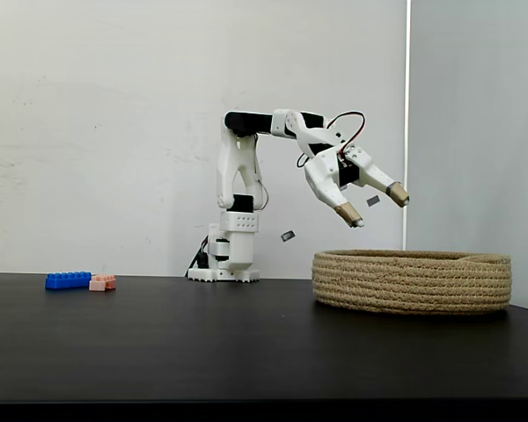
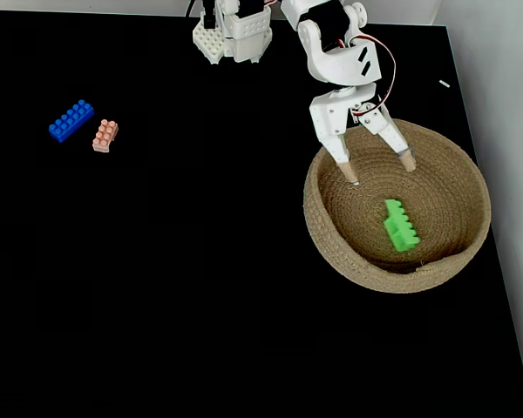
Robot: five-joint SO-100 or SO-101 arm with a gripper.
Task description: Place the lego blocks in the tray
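I read the gripper (image 1: 378, 209) as spread wide and empty: its two tan-tipped fingers (image 2: 352, 172) stand clearly apart, with nothing between them. In a fixed view from the side it hangs in the air above the near rim of the tray (image 1: 412, 281), well clear of the rope. In a fixed view from above, the gripper (image 2: 379, 171) sits over the tray's inner wall on the side nearest the arm base (image 2: 234, 39).

The arm is white moulded plastic with red and black wires looping at the wrist. Its base stands at the far edge of the table (image 2: 200, 287), against a pale wall.

The tray (image 2: 331, 239) is a wide, shallow round basket of coiled tan rope with a ribbed, rough surface. The green lego block (image 2: 400, 225) lies inside it on the floor of the basket, a long studded brick set at a slant, apart from both fingertips.

The table is matt black and flat. The tray sits close to the table's right edge in the view from above. To the left of the tray a broad bare stretch of black surface lies open.

Well apart, near the left side, the blue lego block (image 2: 71, 120) and the pink lego block (image 2: 105, 135) lie on the table just beside each other. The blue one is long, the pink one short; both are glossy studded plastic. From the side they appear almost touching (image 1: 68, 280) (image 1: 103, 282).
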